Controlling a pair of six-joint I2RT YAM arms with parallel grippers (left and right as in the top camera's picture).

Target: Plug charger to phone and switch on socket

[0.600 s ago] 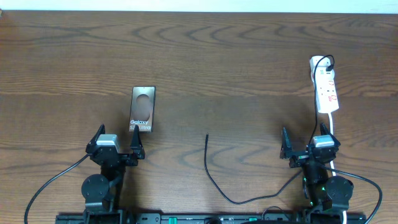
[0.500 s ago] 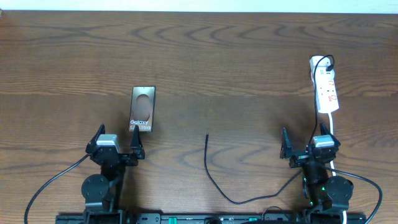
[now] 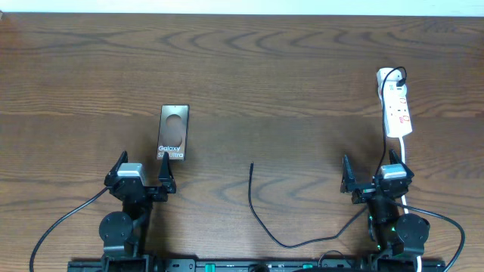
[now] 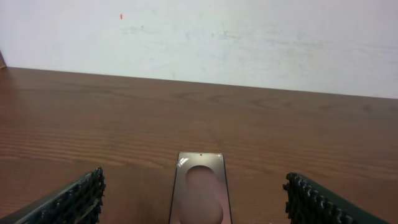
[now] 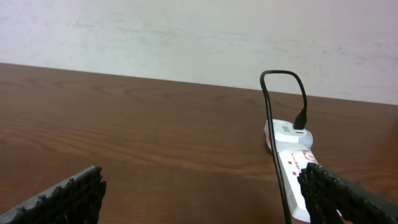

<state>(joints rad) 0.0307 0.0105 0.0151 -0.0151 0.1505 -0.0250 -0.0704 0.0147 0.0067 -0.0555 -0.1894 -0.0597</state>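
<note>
1. Fingers (image 4: 71, 199) of the left gripper (image 3: 143, 172) are spread wide and empty. The right gripper (image 3: 370, 180) is spread just as wide and also holds nothing. Both hover well above the near edge of the table (image 3: 287, 68).
2. By my reading, nothing is done yet: the charger (image 3: 253, 204) is unplugged and untouched, and the socket (image 3: 396, 106) has not been reached.
3. Left to do: pick up the charger tip, seat it in the phone (image 3: 173, 133), and press the socket switch.
4. The phone lies flat just ahead of the left gripper, a dark slab with white lettering and a glossy face.
5. The charger is a thin black cable curving up mid-table, its tip well apart from the phone.
6. The socket is white with red marks and lies far right, ahead of the right gripper. A black plug sits in its far end. I cannot tell the switch position.
</note>
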